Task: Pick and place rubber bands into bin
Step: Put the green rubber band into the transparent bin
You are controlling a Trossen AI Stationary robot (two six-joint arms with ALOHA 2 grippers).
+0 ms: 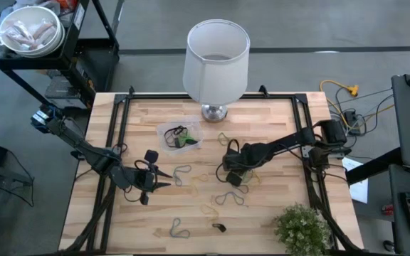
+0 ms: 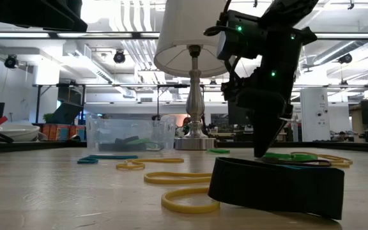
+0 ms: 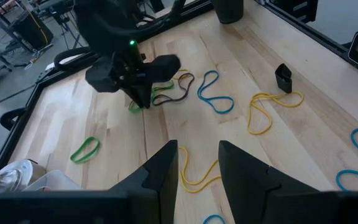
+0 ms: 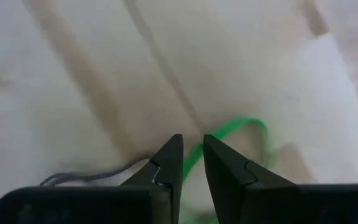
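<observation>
green rubber band between right claw tips

Rubber bands between both arms; lampshade crowds the bin — right pincer nearby.

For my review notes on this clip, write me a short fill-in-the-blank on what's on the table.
1. The right gripper has its tips down at a ____ rubber band.
2. The clear bin sits in front of the ____.
3. The potted plant stands on the robot's ____ side.

Missing words: green; lamp; right
</observation>
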